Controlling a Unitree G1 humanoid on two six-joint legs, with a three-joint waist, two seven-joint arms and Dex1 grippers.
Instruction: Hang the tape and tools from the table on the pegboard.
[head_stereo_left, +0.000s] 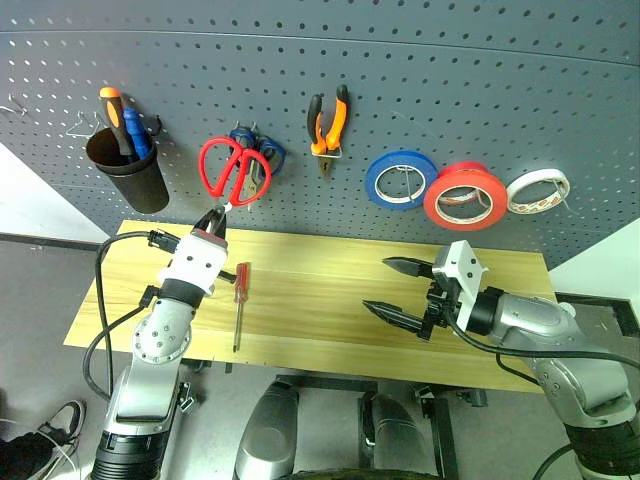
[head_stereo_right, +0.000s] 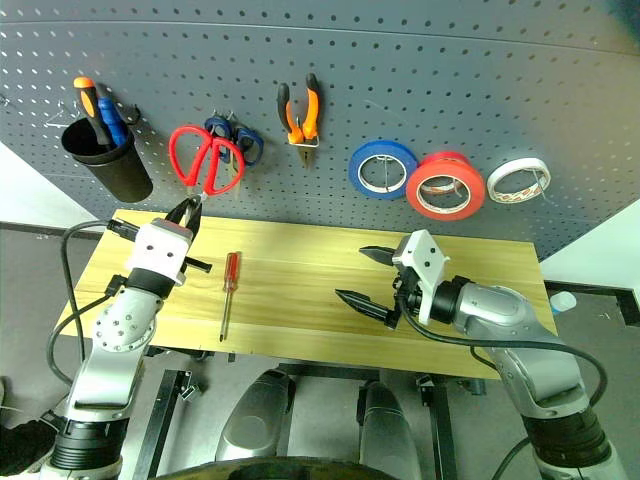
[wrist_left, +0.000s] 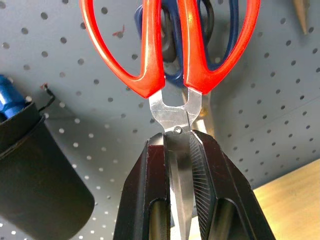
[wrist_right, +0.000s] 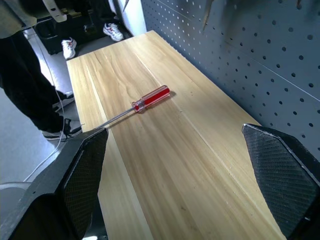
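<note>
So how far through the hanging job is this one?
Mostly done. The red tape and the pliers already hang on the pegboard. In hand: the left claw is shut on the blades of the red-handled scissors, holding them up at the board beside the blue-handled pair; whether they sit on a hook yet I can't tell. Left: the red-handled screwdriver lies on the table. The right claw is open, empty.

My left claw (head_stereo_right: 187, 212) pinched the blades of the red scissors (head_stereo_right: 205, 160), handles up against the pegboard (head_stereo_right: 400, 60). My right claw (head_stereo_right: 366, 276) gaped over the table (head_stereo_right: 300, 300). The screwdriver (head_stereo_right: 228, 290) lay between them.
</note>
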